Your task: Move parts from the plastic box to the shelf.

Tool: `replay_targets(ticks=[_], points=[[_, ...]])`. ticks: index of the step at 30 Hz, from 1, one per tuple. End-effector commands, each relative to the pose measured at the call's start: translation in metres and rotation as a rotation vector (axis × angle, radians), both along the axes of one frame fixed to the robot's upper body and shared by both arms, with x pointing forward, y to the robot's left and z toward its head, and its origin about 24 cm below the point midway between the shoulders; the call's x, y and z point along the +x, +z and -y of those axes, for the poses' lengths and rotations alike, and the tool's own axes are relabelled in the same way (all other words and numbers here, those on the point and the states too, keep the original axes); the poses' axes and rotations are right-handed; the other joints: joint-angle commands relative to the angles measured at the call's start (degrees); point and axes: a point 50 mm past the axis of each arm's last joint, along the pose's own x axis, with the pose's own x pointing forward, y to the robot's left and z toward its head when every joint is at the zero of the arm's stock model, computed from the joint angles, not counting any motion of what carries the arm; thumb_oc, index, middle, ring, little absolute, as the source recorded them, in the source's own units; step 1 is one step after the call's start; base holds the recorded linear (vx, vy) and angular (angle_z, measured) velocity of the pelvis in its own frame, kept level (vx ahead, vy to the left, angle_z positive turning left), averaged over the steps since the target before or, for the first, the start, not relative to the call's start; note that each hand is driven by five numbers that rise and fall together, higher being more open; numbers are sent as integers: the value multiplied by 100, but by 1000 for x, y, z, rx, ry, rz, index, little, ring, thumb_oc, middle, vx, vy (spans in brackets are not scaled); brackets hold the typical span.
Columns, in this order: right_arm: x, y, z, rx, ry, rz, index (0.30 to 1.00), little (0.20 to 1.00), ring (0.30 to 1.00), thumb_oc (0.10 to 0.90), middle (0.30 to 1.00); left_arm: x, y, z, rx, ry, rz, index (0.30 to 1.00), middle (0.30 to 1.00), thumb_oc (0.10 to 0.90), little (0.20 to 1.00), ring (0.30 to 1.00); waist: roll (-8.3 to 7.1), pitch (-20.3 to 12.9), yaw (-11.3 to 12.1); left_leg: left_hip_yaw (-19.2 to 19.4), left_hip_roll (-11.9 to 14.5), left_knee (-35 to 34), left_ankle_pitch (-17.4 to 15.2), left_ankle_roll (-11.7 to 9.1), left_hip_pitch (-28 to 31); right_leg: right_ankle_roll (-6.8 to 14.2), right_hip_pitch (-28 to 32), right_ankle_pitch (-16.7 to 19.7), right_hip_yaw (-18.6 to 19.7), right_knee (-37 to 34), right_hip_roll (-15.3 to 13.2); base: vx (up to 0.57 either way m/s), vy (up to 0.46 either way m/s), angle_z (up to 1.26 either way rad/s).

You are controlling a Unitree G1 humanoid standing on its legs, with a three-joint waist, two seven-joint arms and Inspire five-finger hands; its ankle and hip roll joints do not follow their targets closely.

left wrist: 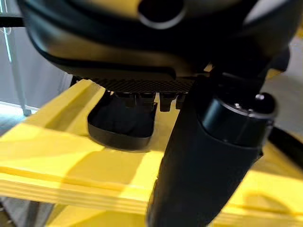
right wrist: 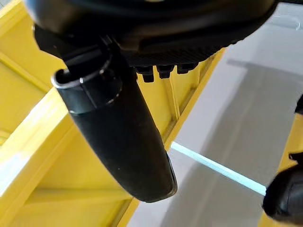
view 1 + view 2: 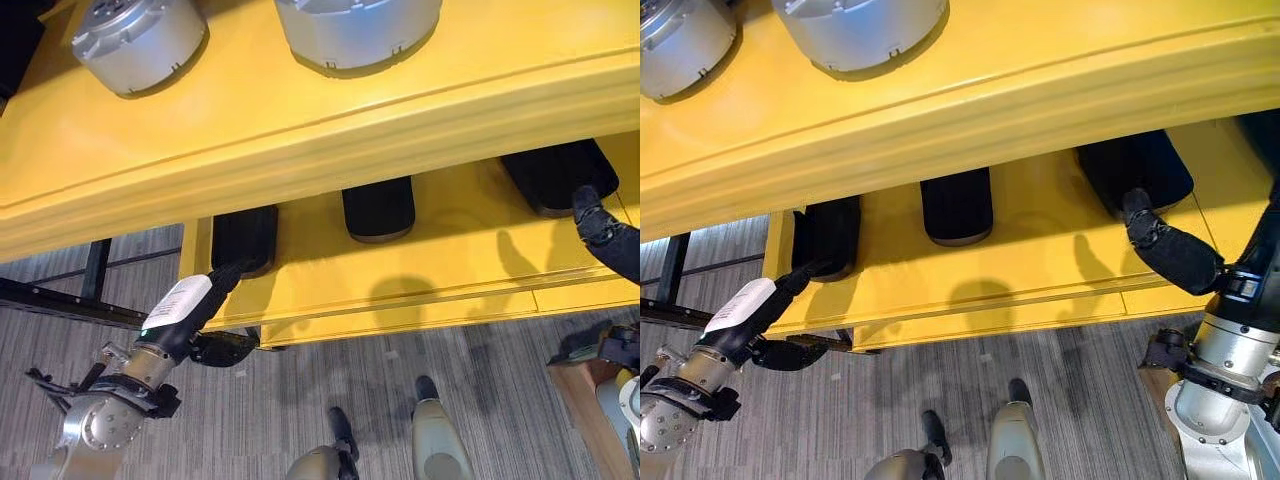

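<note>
The left hand (image 3: pixel 195 305) sits at the near left corner of the lower shelf board (image 3: pixel 420 280), its black thumb near the edge and its fingers pointing at the leftmost black part (image 3: pixel 244 238); in the left wrist view the fingers hang straight over that part (image 1: pixel 124 124) and grip nothing that I can see. The right hand (image 3: pixel 1168 250) reaches in from the right with its fingers extended toward the right-hand black part (image 3: pixel 1135 170), touching or just short of it, and it appears to carry nothing either. The risk, as I judge it, lies in the tight gap under the upper shelf board (image 3: pixel 300 130): a hand lifted carelessly could knock its underside, or drag a black part toward the near lip and tip it onto the floor (image 3: pixel 330 400). The parts themselves are dark, rounded, tray-like pieces, three in a row on the lower board, the middle one (image 3: pixel 379 208) between the other two and well apart from both hands. Two silver-grey cylindrical parts (image 3: pixel 135 40) stand on the upper board. The plastic box cannot be made out here.
</note>
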Motion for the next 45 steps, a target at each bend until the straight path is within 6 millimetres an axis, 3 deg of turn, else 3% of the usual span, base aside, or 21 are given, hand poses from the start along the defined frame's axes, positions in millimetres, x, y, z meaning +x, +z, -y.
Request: replay_targets(ticks=[1,10,20,26,29,34,38,45], points=[[-9,32,-18,-54,126,186,1000,1000,1000,900,1000,13,36,-6,85,-9,149,1000,1000,900,1000,1000,-286,58,-191,120,43,514,-527,167,72,186,434,219,-253,-704,-300,0,0,0],[-4,39,-19,-83,156,190,1000,1000,1000,900,1000,31,25,1,140,9,38,1000,1000,900,1000,1000,-245,296,-375,166,48,704,-621,168,-54,120,231,67,-206,-461,-233,-17,4,-7],[-1,40,-23,-102,186,191,1000,1000,1000,900,1000,51,24,14,118,15,59,1000,1000,900,1000,1000,-257,488,-590,222,44,1018,-766,200,-224,25,-19,-54,-91,-160,-153,-6,6,-3],[1,41,-22,-111,188,198,1000,1000,1000,900,1000,62,23,-4,128,152,42,1000,1000,900,1000,1000,-244,554,-681,304,51,1061,-805,206,-241,19,-115,-43,9,-134,-112,-3,16,-7],[1,43,-23,-110,186,208,1000,1000,1000,900,1000,60,0,-26,201,314,-1,1000,1000,900,1000,1000,-295,589,-705,322,79,1196,-868,209,-331,-23,-211,-76,36,-35,-79,-17,-17,-9],[3,41,-26,-105,179,213,1000,1000,1000,900,1000,58,-18,-42,232,415,-36,1000,1000,900,1000,1000,-333,617,-683,320,85,1277,-904,222,-388,-44,-270,-91,44,32,-50,-12,-29,-6],[5,44,-27,-102,169,213,1000,1000,1000,900,1000,57,-29,-35,229,383,-53,1000,1000,900,1000,1000,-338,629,-679,309,86,1313,-920,223,-398,-59,-275,-110,57,72,-40,0,0,0],[3,44,-26,-95,154,210,1000,1000,1000,900,1000,57,-26,-8,228,211,-68,1000,1000,900,1000,1000,-320,661,-652,267,64,1347,-963,230,-409,-54,-264,-119,60,77,-41,0,0,0]])
